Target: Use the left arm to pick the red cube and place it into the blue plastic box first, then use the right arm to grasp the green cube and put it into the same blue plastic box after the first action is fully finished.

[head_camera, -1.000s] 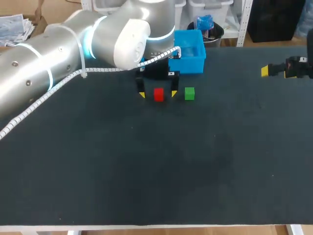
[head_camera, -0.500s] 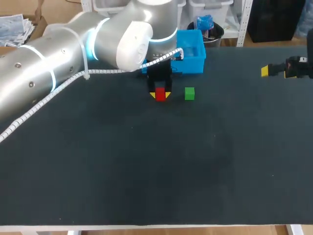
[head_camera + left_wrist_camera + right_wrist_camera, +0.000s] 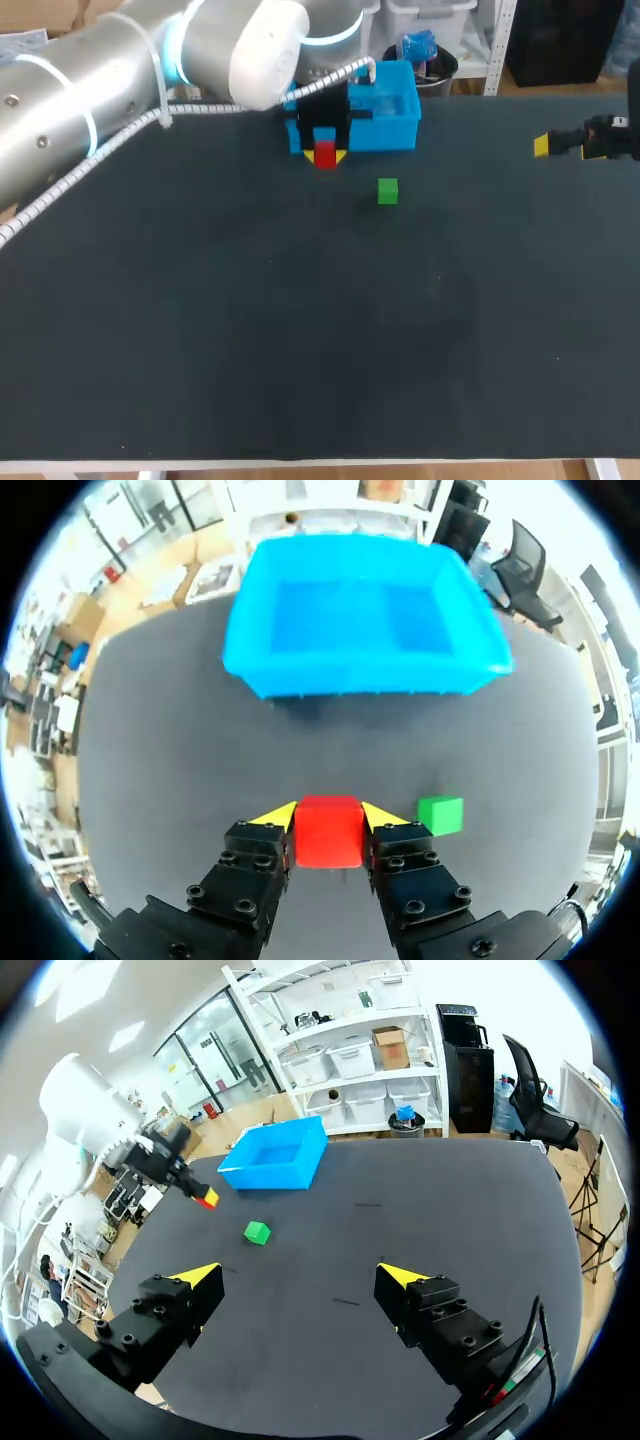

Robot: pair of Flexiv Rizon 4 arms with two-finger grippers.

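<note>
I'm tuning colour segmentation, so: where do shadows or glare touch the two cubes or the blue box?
Left wrist view: the red cube, held in the left end effector, is evenly lit; a soft shadow lies on the table under the blue box's near wall. Head view: glare only on the left arm's shell; the green cube shows none.

Dark matte desk, pale front edge. Directly on it: blue box near far edge, open side up; green cube in front of box, not touching.
</note>
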